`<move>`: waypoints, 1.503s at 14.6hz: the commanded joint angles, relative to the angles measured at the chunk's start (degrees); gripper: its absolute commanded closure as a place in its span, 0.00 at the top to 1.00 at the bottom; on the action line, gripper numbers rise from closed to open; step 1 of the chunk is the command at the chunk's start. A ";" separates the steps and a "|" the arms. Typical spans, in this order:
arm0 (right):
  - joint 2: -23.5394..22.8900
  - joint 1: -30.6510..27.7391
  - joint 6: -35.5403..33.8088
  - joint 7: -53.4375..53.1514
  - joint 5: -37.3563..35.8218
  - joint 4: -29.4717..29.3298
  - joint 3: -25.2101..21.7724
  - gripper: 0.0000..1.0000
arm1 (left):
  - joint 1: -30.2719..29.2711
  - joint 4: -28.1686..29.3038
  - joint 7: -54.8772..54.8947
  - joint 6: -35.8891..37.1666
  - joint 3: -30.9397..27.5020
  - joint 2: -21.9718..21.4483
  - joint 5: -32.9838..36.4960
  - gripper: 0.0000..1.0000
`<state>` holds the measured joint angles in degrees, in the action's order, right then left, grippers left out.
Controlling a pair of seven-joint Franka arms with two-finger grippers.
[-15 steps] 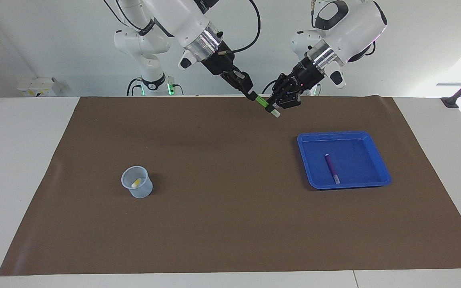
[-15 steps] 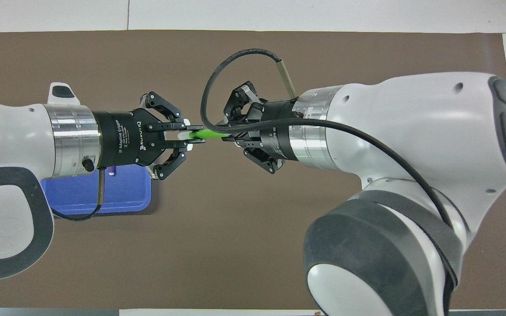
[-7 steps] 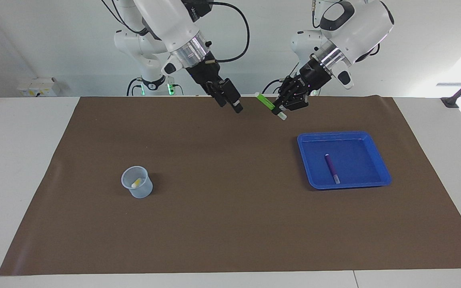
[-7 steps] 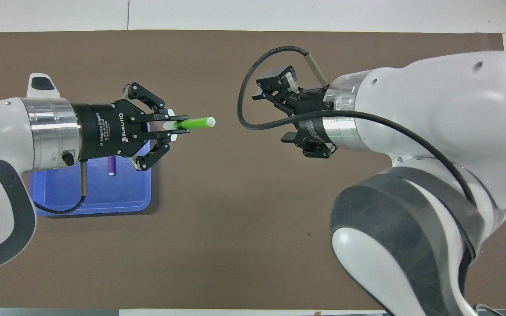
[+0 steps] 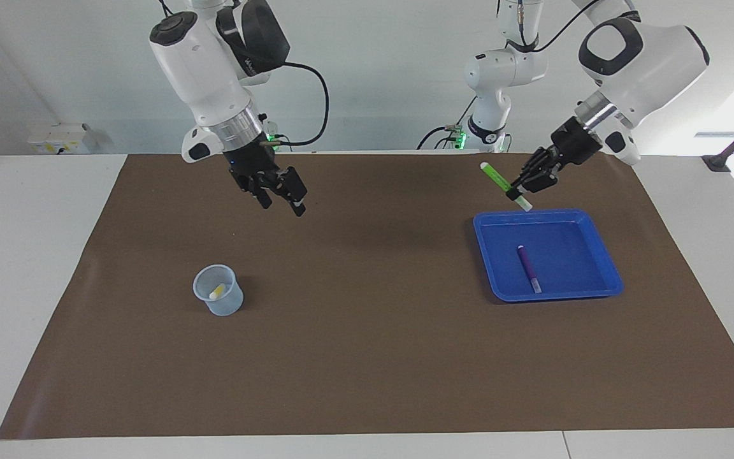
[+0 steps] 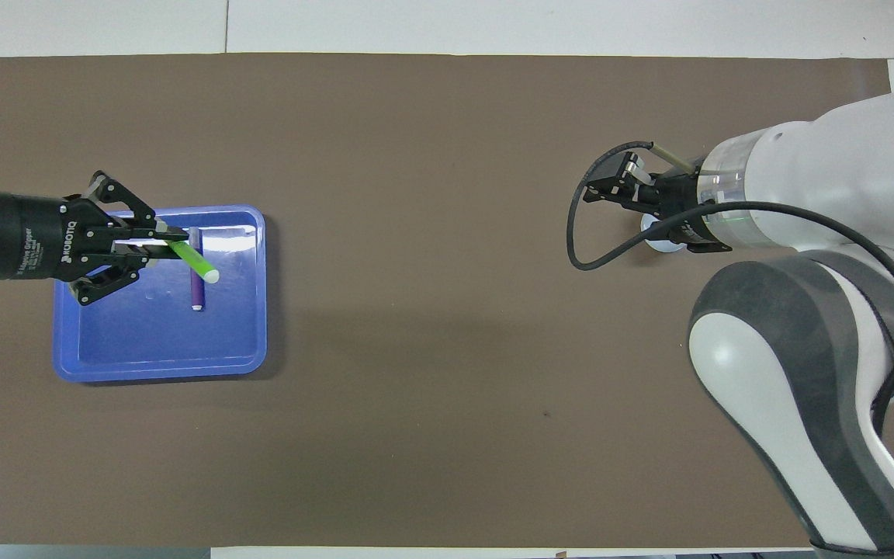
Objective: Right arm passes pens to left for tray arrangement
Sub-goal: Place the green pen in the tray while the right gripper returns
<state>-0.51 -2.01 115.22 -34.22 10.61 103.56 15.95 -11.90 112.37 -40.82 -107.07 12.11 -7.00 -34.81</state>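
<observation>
My left gripper [image 5: 520,190] [image 6: 170,247] is shut on the green pen [image 5: 496,178] [image 6: 195,262], which hangs tilted over the blue tray [image 5: 574,255] [image 6: 144,334]. A purple pen [image 5: 529,268] [image 6: 196,283] lies flat in the tray. My right gripper [image 5: 283,201] [image 6: 610,194] is open and holds nothing, up over the mat toward the right arm's end. Below it stands a small clear cup [image 5: 218,291] [image 6: 660,244] with the yellow pen [image 5: 216,292] inside; in the overhead view the gripper hides most of the cup.
A brown mat [image 5: 367,357] covers the table between the cup and the tray. A black cable [image 6: 579,241] loops off the right wrist.
The right gripper opened, let go of the green pen and swung away to above the cup. The left gripper carried the pen from mid-table to over the tray.
</observation>
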 commanded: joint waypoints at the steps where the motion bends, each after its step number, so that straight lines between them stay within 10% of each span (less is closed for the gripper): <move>1: -0.79 -0.54 0.09 10.45 -6.45 2.43 -1.62 0.92 | -3.56 -0.04 15.80 1.34 0.55 3.21 7.79 0.00; 9: -10.11 -0.80 8.86 25.25 -16.05 1.38 -6.37 0.85 | -2.69 -0.66 40.20 -7.44 0.72 16.48 36.12 0.00; 22: -16.27 -0.98 18.98 36.95 -17.28 2.17 -8.83 0.69 | -1.54 5.23 39.85 -17.91 0.72 21.07 37.10 0.00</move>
<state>-16.34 -2.58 133.14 1.82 -5.77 105.58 6.86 -13.86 116.10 -0.78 -123.27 13.23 14.88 1.09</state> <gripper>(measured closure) 0.264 0.819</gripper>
